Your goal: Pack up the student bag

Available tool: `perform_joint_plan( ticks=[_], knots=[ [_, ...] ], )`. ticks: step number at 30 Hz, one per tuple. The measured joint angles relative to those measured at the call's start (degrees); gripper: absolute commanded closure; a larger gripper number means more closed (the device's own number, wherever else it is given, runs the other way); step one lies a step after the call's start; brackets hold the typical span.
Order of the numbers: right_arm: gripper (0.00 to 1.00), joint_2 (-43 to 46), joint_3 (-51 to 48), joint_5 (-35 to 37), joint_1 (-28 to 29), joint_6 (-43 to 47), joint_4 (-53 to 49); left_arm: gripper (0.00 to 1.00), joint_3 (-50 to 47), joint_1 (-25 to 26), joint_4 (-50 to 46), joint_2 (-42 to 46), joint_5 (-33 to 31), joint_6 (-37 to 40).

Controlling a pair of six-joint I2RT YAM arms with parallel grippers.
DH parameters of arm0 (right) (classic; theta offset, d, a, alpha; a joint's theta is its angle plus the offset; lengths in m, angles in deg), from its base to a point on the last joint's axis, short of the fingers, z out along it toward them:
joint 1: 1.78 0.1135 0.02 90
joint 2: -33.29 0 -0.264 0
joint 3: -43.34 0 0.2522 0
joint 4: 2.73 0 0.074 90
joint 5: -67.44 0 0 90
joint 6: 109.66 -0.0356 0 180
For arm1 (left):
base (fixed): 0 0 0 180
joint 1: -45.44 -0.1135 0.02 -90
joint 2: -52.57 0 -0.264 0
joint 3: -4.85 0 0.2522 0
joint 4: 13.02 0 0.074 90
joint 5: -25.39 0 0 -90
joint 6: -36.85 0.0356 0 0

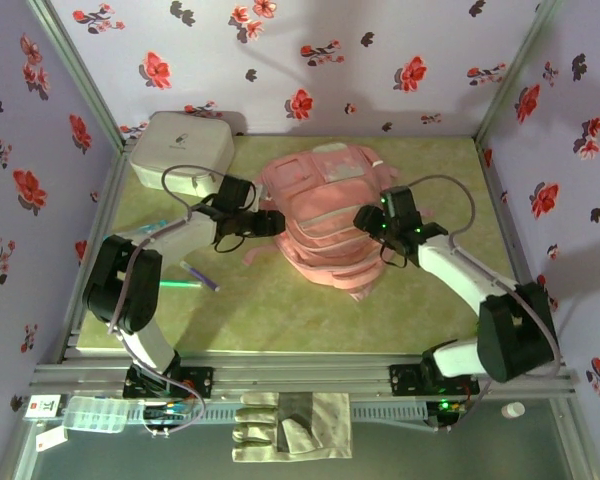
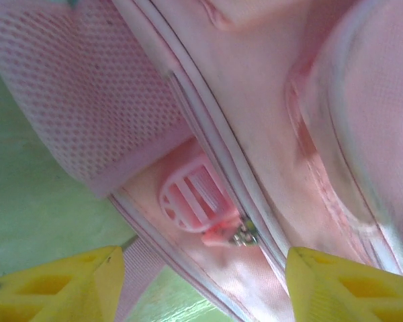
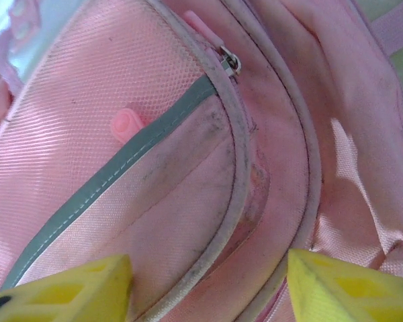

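Bag (image 1: 325,215) lay flat on the table (image 1: 280,320), about mid-table and a bit toward the far side, front pockets up, between my two grippers. My left gripper (image 1: 272,222) sat at the bag's left edge; touching or just short of it, I couldn't tell from above. In the left wrist view my left fingers (image 2: 60,285) stood wide apart with nothing pinched between them. Ahead of them were pink mesh (image 2: 101,100), a pink plastic buckle (image 2: 191,200), a small metal zip pull (image 2: 240,233) just beside the buckle, and a strap (image 2: 140,272) running down toward the green table. My right gripper (image 1: 370,222) was at the bag's right side, over the fabric. My right fingers (image 3: 60,288) were also spread wide, holding nothing. Beyond them was a pocket crossed by a grey stripe (image 3: 114,171), with a pink tab (image 3: 126,125) on the mesh just above the stripe and a slider (image 3: 230,62) at the pocket's top corner. The pocket seam looked grubby. A white case (image 1: 180,152) sat in the far-left corner, near the bag's left side. A purple pen (image 1: 198,276) and a green pen (image 1: 180,284) lay close together on the table by my left arm, apart from the bag. A pale glove (image 1: 290,425) lay off the table at the near edge, between the arm bases.
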Motion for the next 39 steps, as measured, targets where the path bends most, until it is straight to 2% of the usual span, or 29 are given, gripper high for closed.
perform_joint_plan(
  ticks=[5,11,15,18,28,39],
  knots=[
    [0.44,-7.0,4.8,-2.0,-0.1,1.7,1.1,0.37,0.0,-0.2,-0.7,1.7,-0.2,5.4],
    [0.42,-10.1,8.6,-2.0,-1.2,3.5,2.7,0.4,-1.5,-0.7,-0.8,3.3,-1.3,13.7],
    [0.4,-9.3,8.9,-2.0,-1.6,4.2,3.9,0.52,-2.6,-1.9,-0.9,3.3,-1.7,19.6],
    [0.4,-7.4,8.8,-2.0,-1.6,4.5,3.9,0.58,-2.5,-3.3,0.0,2.7,-1.6,23.4],
    [0.39,-0.5,5.1,-2.8,-1.6,4.4,3.9,0.59,1.2,-4.3,1.0,-4.6,2.1,32.7],
    [0.4,2.0,1.4,-4.8,-1.6,2.0,4.9,0.75,6.0,-4.6,1.5,-9.6,6.3,35.8]
  ],
)
